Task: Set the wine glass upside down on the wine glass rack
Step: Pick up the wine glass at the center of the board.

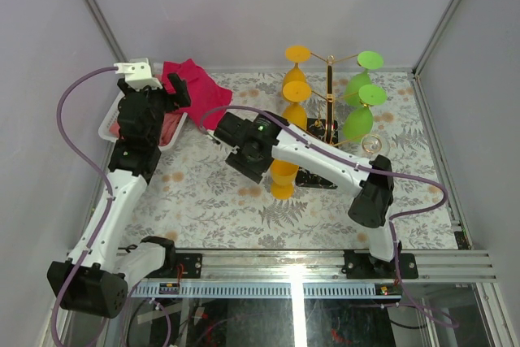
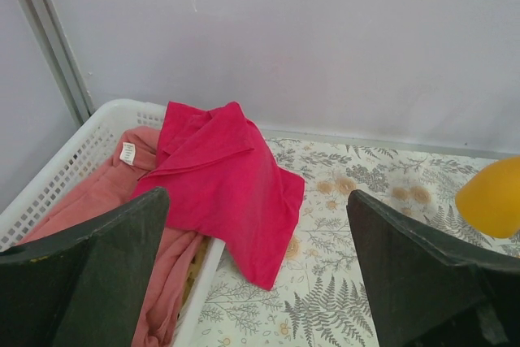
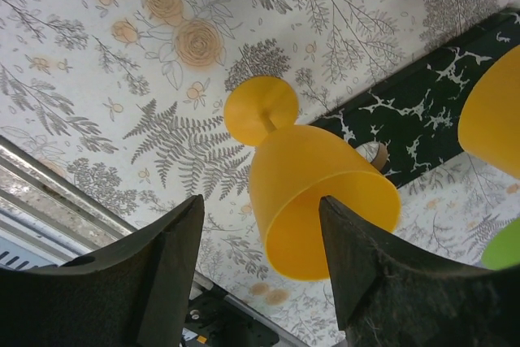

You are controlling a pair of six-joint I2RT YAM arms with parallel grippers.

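The wine glass [image 3: 313,193], yellow, stands on its foot at centre frame, just beside the wine glass rack [image 1: 330,97]. The right arm reaches from lower right to centre, its wrist hiding the right gripper [image 3: 260,205] from above. In the wrist view its fingers stand apart around the bowl: one clear, the other overlapping the rim, contact unclear. The left gripper [image 2: 256,194] gapes wide over the basket [image 2: 57,168], upper left.

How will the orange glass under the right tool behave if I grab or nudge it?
The glass would likely tip easily: wide cup on a thin stem and small foot. It looks like opaque plastic, so probably light and tough. Its smooth tapered wall may slip.
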